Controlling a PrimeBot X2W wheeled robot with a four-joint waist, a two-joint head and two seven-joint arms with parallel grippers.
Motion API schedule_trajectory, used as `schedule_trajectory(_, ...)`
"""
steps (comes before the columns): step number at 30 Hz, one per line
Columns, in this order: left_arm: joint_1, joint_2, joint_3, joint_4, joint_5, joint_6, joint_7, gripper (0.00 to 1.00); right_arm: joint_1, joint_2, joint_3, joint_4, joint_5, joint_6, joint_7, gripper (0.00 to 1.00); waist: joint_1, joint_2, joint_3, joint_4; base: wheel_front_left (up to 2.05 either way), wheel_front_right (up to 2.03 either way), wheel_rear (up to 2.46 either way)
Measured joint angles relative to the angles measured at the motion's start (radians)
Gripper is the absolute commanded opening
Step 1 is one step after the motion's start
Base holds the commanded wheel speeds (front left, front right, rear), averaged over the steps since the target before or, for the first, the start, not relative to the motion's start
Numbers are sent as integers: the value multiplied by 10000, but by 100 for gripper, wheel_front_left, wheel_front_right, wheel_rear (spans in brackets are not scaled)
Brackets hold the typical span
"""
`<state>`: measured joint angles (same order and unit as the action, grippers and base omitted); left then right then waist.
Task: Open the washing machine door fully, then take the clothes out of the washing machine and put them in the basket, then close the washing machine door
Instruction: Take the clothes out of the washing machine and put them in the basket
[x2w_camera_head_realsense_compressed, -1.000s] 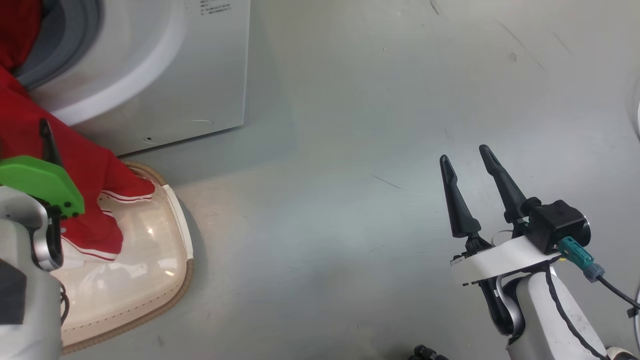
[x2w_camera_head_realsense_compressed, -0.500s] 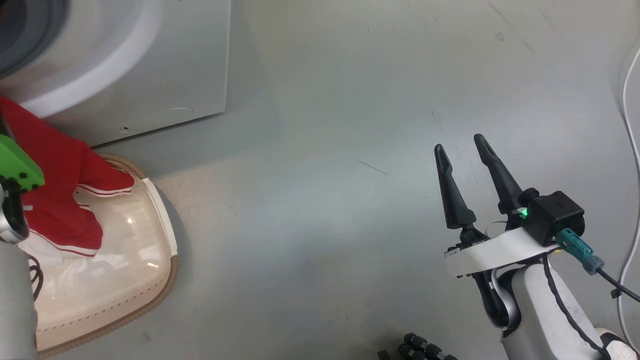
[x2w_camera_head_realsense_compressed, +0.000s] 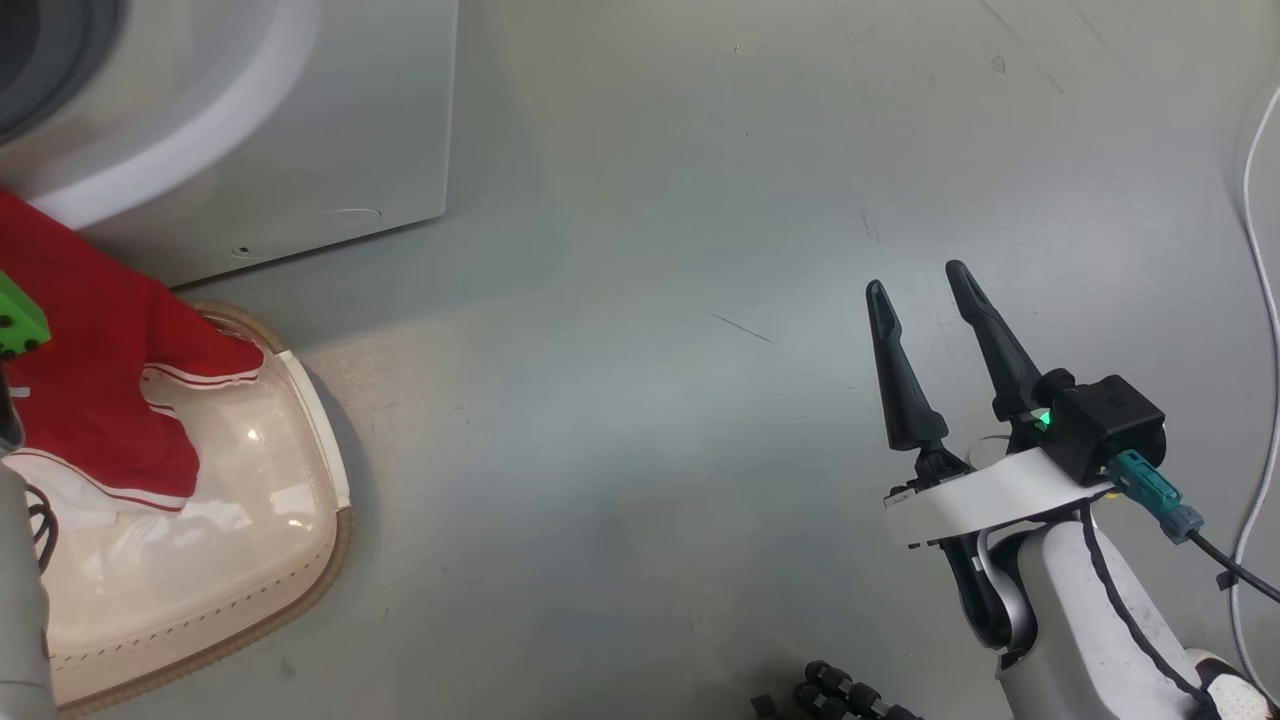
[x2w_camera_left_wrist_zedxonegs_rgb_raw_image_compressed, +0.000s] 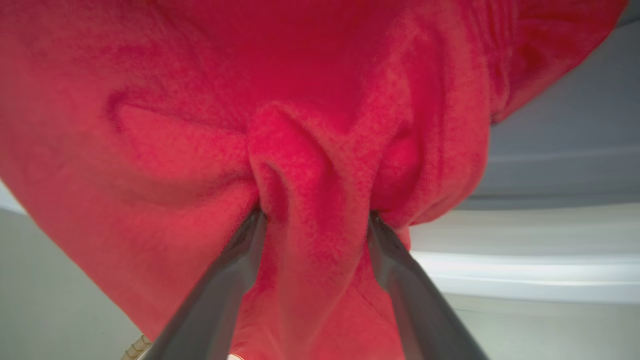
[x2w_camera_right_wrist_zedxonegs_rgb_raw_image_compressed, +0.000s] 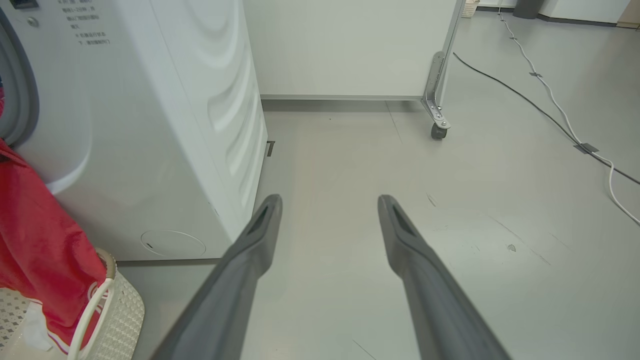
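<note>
Looking along the left gripper (x2w_camera_left_wrist_zedxonegs_rgb_raw_image_compressed: 315, 215), we've got its 2 fingers spread wide, with a thick fold of the clothes (x2w_camera_left_wrist_zedxonegs_rgb_raw_image_compressed: 310, 150) bunched between them and touching both. The red fabric hangs out of the washing machine (x2w_camera_head_realsense_compressed: 330, 120) opening, down its white front and into the basket (x2w_camera_head_realsense_compressed: 345, 540). The white-striped end is lying inside, at the end of the basket nearest the machine. The basket sits on the floor (x2w_camera_head_realsense_compressed: 640, 400) just in front of the machine. Over on the other side, the right gripper (x2w_camera_head_realsense_compressed: 917, 280) hovers above bare floor, well apart from all that, fingers parted with nothing in them. A white cable (x2w_camera_head_realsense_compressed: 1262, 300) runs past it.
</note>
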<state>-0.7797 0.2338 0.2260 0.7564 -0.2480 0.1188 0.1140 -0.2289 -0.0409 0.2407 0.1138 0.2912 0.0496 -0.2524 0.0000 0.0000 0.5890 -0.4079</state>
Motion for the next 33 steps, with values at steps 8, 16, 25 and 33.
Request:
schedule_trajectory(8,-284,-8,81,435,209,2,-257,0,-104,-2,88,31,4,0,0,100,0,0,-5,13,0,0,0)
schedule_trajectory(16,-253,-215,-56,863,240,2,-805,0,-123,-2,192,134,17,2,0,100,0,0,-353,97,0,0,0)
schedule_trajectory(25,306,-468,-393,1110,299,-345,-1768,0,-182,-6,-21,244,-21,-6,0,100,0,0,-1052,278,0,0,0)
schedule_trajectory(33,872,-706,-826,1122,539,-805,-2654,0,4,-12,-295,474,-303,-10,0,100,0,0,-1856,555,0,0,0)
